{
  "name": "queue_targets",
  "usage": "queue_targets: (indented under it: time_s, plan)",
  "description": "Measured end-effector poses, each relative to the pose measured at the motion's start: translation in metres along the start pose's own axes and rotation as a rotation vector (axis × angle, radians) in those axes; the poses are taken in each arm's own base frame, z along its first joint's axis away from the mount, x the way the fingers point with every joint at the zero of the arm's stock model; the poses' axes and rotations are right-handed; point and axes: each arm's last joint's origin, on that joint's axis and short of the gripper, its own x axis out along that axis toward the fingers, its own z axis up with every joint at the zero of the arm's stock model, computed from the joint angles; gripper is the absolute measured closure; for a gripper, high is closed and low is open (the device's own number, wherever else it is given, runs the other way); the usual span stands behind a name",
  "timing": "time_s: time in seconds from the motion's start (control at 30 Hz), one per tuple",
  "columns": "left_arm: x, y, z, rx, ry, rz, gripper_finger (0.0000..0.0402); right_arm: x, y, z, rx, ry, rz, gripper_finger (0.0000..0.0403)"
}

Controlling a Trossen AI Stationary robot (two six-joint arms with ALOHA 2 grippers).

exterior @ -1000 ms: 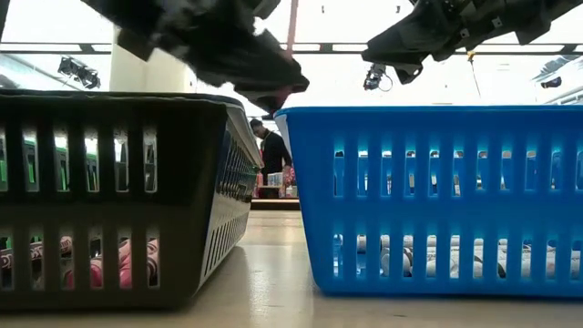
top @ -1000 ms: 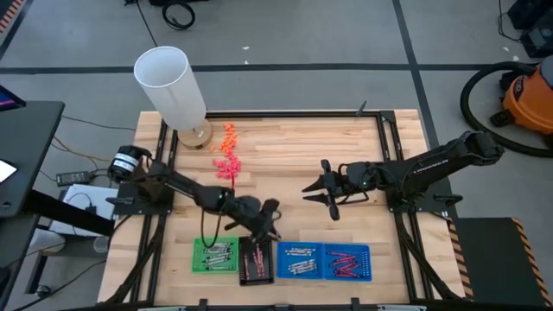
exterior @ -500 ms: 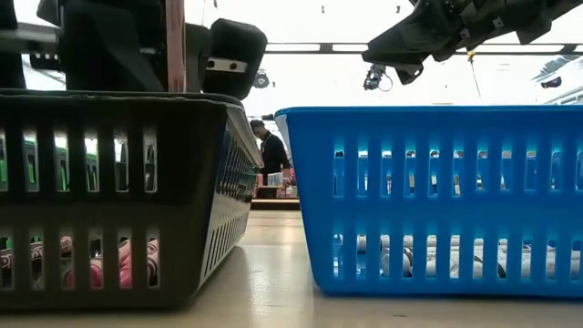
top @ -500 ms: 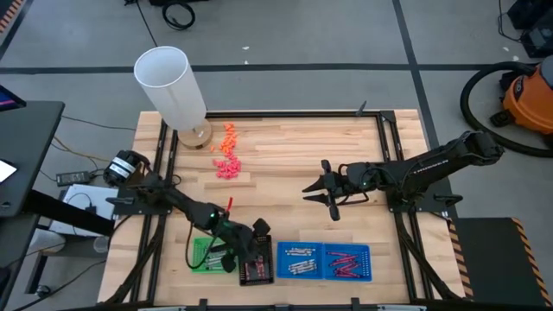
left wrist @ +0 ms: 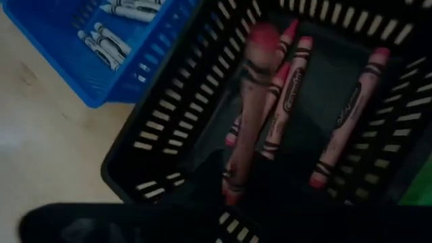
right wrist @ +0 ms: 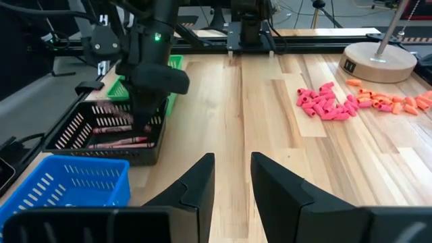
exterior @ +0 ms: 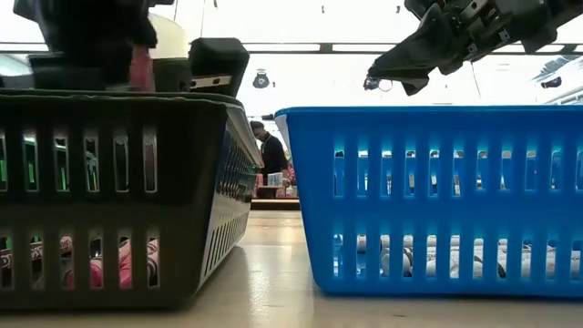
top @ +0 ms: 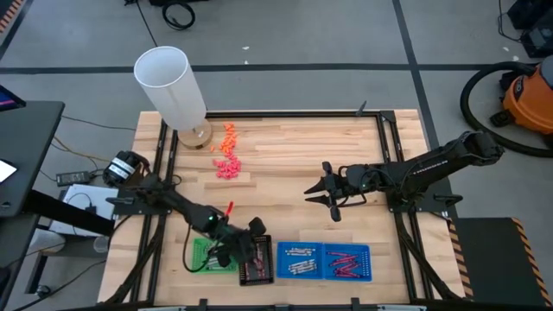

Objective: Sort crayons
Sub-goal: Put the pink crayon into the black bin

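My left gripper (top: 244, 252) hangs over the black tray (top: 257, 266) at the table's near edge, shut on a red crayon (left wrist: 246, 115). Several red crayons (left wrist: 341, 128) lie on that tray's floor. Grey crayons lie in the green tray (top: 207, 256) and in the left blue tray (top: 300, 261), red ones in the right blue tray (top: 348, 262). My right gripper (top: 321, 197) is open and empty above the middle of the table. My left gripper has the red crayon by its upper end (left wrist: 231, 183), which runs into the dark between the fingers; the contact itself is hidden. The fingers point down. The crayon hangs nearly upright (exterior: 139, 68) over the black tray's inside, its lower end (left wrist: 260, 40) blurred.
A white lamp (top: 173, 86) stands at the far left. Orange and pink lumps (top: 226, 155) lie beside its base. The four trays stand in a row along the near edge. Bare wood lies between the lumps and the trays.
My left gripper has gone from the bare wood beyond the trays toward the near edge and a little left, and now stands over the black tray. The red crayon has gone with it, upright, and has sunk lower toward the tray's rim.
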Motion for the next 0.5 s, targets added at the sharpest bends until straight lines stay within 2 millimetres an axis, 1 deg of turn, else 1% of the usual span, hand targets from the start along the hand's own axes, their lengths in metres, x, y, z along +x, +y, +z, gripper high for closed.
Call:
queue_targets:
  time_s: [0.17,0.27,0.37,0.5]
  plan:
    - [-0.0006,-0.0052,0.0028,0.074,0.019,0.028,0.0254,0.0000,0.0000,0.0000,0.000,0.000,0.000,0.0296]
    - [-0.0010,-0.0055,0.0030,0.080,0.061,0.097,0.0219,0.0000,0.0000,0.0000,0.007,0.000,0.000,0.0296]
    - [-0.0019,-0.0072,0.0043,0.085,0.104,0.174,0.0202,0.0000,0.0000,0.0000,0.015,0.000,0.000,0.0296]
    - [-0.0026,-0.0090,0.0080,0.092,0.096,0.213,0.0199,0.0000,-0.0003,-0.0001,0.015,0.001,-0.002,0.0296]
